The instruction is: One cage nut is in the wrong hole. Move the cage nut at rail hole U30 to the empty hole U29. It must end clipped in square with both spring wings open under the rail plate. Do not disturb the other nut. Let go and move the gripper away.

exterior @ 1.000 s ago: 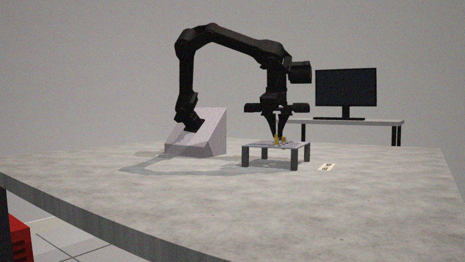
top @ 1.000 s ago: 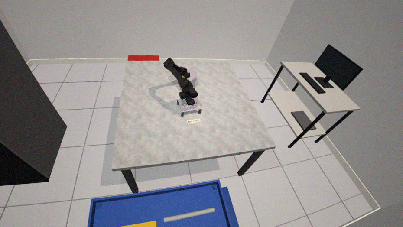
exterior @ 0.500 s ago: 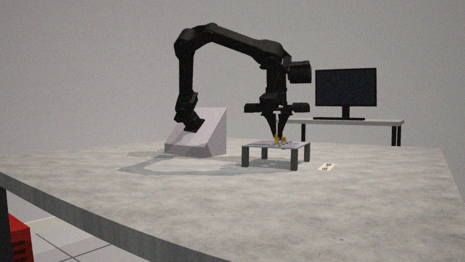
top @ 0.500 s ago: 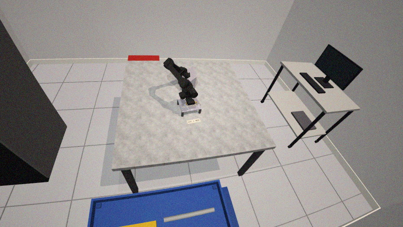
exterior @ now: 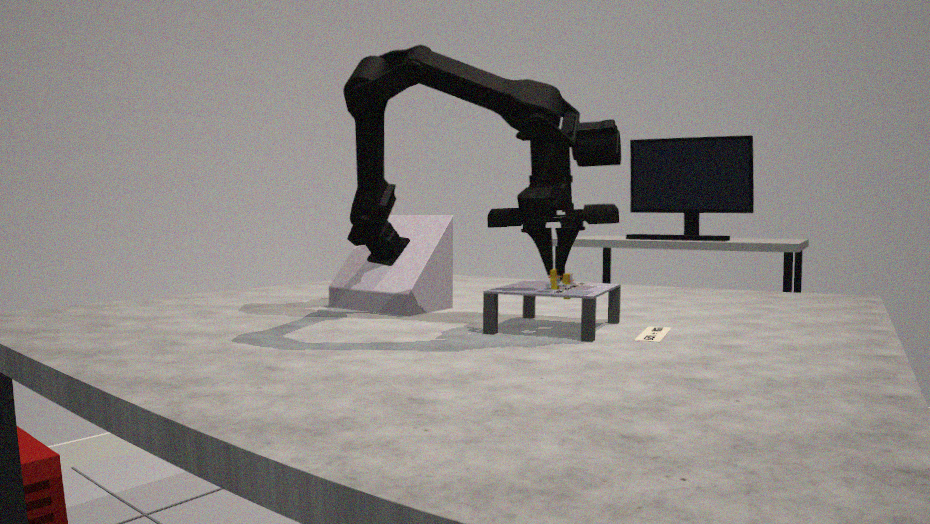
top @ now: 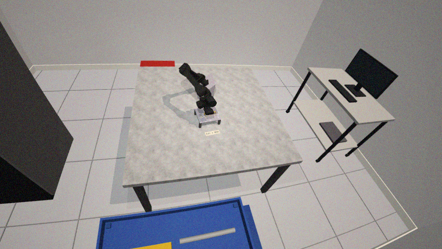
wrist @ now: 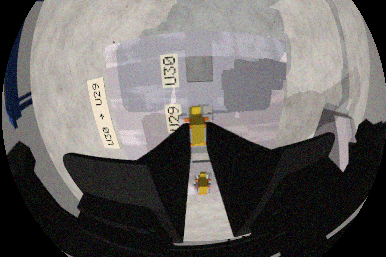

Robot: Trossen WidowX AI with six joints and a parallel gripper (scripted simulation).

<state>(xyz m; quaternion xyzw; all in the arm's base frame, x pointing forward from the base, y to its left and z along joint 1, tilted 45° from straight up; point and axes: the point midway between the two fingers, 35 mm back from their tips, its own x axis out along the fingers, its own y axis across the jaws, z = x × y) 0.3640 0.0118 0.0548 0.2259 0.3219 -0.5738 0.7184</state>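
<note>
Rail plate (top: 211, 119) (exterior: 510, 288) (wrist: 250, 47), tool (top: 208, 114) (exterior: 556, 276) (wrist: 197, 128) clamped on cage nut (exterior: 553, 279) (wrist: 198, 134) by U29, in wrist view open hole U30 (wrist: 199, 69) at twelve o'clock, other nut (top: 214, 112) (exterior: 566, 278) (wrist: 202, 183) at six.

The black arm (top: 196, 81) (exterior: 473, 79) arches up from its base and over, its forearm sloping down to a wrist (exterior: 550, 154) directly above the gripper (top: 208, 111) (exterior: 556, 276) (wrist: 198, 129). The gripper points down, its tapered fingers closed on something between their tips.
</note>
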